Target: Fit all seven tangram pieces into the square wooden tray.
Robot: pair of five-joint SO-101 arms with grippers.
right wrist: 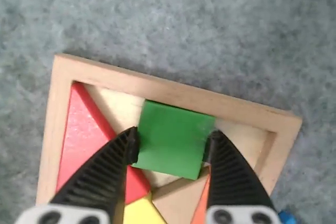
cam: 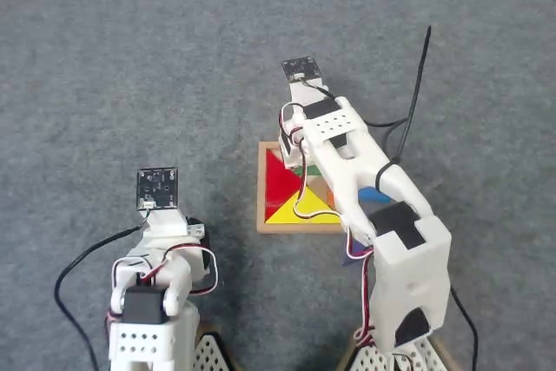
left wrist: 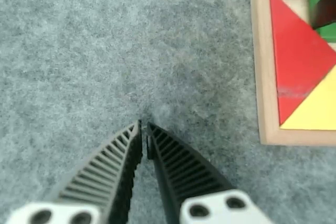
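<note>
High view: right arm covers much of the tray.

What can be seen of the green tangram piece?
The green piece is a flat, smooth-painted square, seemingly wood. The right gripper clamps it by two opposite edges over the wooden tray, close to one rim, next to the red triangle. Whether it lies flat on the floor cannot be told.

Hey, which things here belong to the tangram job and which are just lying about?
Job: wooden tray, green square in the right gripper, red triangle, yellow triangle, orange piece, blue piece.
Just there: grey mat; left gripper, shut over it.
</note>
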